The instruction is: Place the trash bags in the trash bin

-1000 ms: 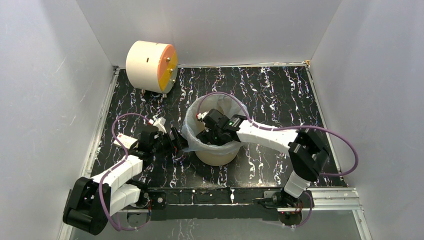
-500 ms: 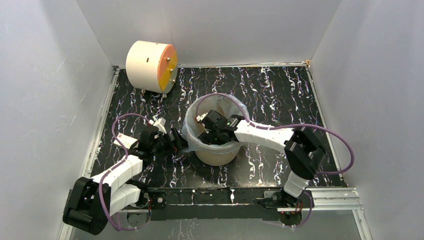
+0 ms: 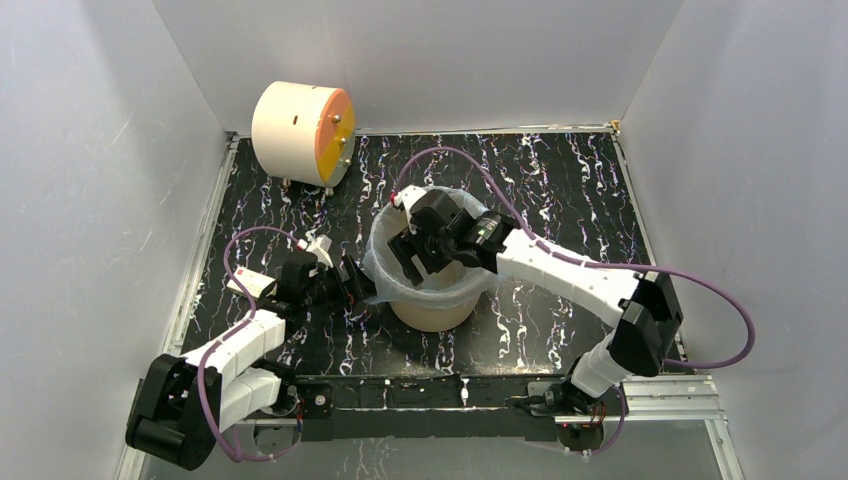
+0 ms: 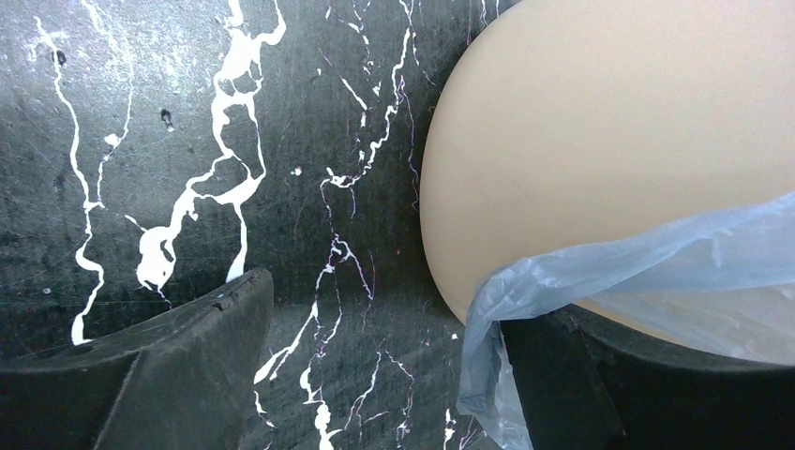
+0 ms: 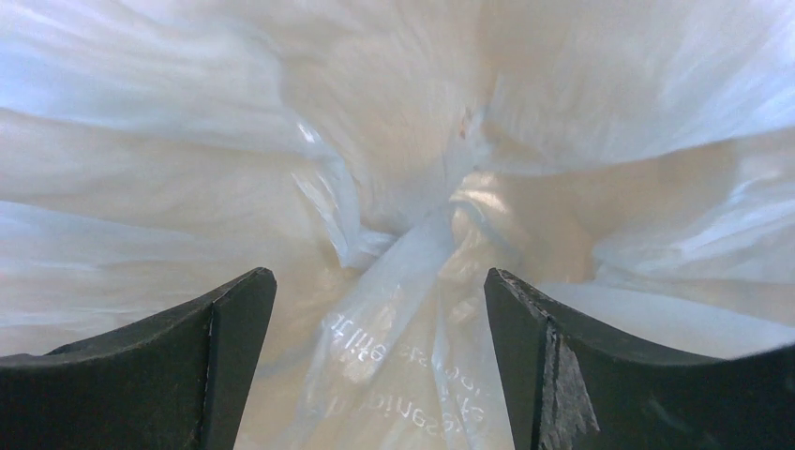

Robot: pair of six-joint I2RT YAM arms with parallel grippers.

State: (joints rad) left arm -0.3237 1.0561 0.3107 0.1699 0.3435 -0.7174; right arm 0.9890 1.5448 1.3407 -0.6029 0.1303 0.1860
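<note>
The tan trash bin stands at the table's middle, with the pale blue trash bag lining it and folded out over its rim. My right gripper hangs open over the bin's mouth. In the right wrist view its open gripper points down into the crumpled bag, with nothing between the fingers. My left gripper sits low against the bin's left side, open. In the left wrist view the gripper frames bare table beside the bin wall, and the bag's edge drapes over its right finger.
A cream drum with an orange face stands at the far left corner. White walls close in the marbled black table on three sides. Purple cables loop above the bin and beside both arms.
My right gripper has risen and shifted toward the bin's far side, and its elbow has swung out to the right. The left arm has not moved.
</note>
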